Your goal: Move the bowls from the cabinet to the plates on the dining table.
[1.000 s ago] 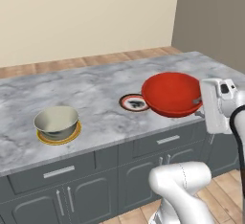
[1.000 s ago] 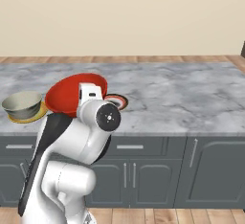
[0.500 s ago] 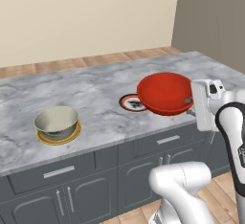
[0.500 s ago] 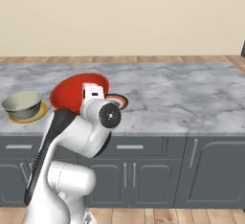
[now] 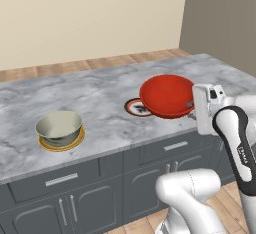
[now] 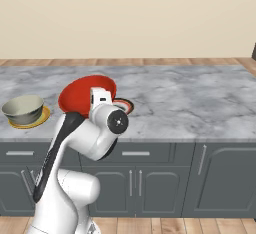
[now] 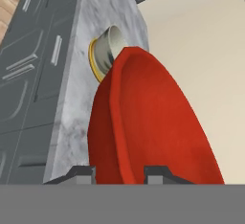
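Sitting on a yellow-rimmed plate [image 5: 61, 143] at the left of the left base view, a glossy cream bowl [image 5: 59, 126] is empty, round and deep. A second bowl, the plain red bowl [image 5: 167, 95], is held above the marble table [image 5: 100, 103] right of centre, its rim pinched in the narrowed gripper [image 7: 119, 173]; the hand view shows one dark fingertip on each side of the rim. It hangs partly over a dark red-rimmed plate [image 5: 136, 107] with a white centre; whether they touch I cannot tell. Its inside is bare. The tabletop is grey-white veined stone over dark grey panelled drawers [image 5: 60, 180]. Two bowls, two plates.
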Robot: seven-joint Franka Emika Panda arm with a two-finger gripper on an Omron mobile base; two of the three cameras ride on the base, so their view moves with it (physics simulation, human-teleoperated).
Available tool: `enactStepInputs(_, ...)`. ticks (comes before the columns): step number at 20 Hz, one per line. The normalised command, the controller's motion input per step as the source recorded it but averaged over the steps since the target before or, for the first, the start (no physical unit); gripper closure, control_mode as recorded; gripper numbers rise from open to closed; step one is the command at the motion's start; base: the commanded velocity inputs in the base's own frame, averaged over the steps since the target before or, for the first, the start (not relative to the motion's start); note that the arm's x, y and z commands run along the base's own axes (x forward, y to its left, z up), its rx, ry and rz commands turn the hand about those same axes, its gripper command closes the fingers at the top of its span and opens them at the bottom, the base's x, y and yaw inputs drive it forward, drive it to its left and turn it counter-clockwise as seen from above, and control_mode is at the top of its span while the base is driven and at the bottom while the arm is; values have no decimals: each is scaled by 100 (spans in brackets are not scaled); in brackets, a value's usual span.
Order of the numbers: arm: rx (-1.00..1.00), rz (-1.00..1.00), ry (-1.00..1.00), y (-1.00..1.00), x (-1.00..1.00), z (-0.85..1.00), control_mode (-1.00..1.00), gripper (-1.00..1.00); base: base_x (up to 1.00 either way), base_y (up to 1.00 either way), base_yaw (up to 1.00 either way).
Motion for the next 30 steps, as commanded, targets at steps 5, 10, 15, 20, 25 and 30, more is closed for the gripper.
enactStepInputs(5, 0, 0, 0, 0, 27, -7, -100, 100, 0, 0, 0)
enactStepInputs(10, 0, 0, 0, 0, 19, 0, -100, 100, 0, 0, 0)
enactStepInputs(15, 0, 0, 1, 0, 21, -6, -100, 100, 0, 0, 0)
enactStepInputs(20, 0, 0, 1, 0, 21, -13, -100, 100, 0, 0, 0)
enactStepInputs(25, 0, 0, 0, 0, 24, -19, -100, 100, 0, 0, 0)
enactStepInputs(30, 0, 0, 0, 0, 24, -20, -100, 100, 0, 0, 0)
